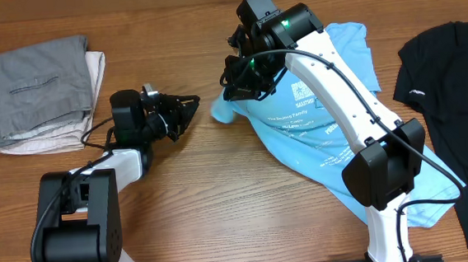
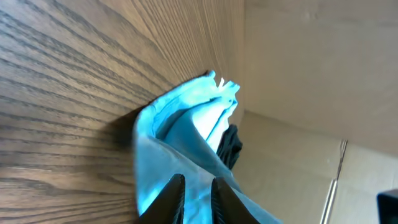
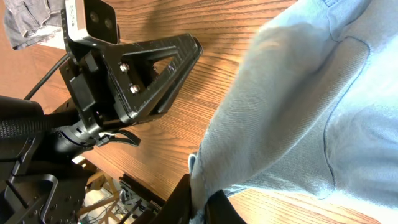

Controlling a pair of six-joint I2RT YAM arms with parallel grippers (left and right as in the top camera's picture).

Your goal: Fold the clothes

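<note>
The clothes, a light blue T-shirt (image 1: 288, 139) with white print, lie spread from the table's middle toward the front right. My right gripper (image 1: 239, 85) is shut on the shirt's upper left edge; in the right wrist view the cloth (image 3: 298, 106) runs down between its jaws (image 3: 200, 186). My left gripper (image 1: 195, 105) lies low at the sleeve's tip, left of the right one. In the left wrist view its fingers (image 2: 198, 180) stand almost together, and bunched blue cloth (image 2: 186, 130) shows beyond the narrow, empty gap between them.
Folded grey and beige garments (image 1: 37, 91) are stacked at the back left. A black garment (image 1: 456, 115) lies along the right edge. The right arm reaches over the shirt's middle. The left gripper's body (image 3: 149, 68) is close beside the right one.
</note>
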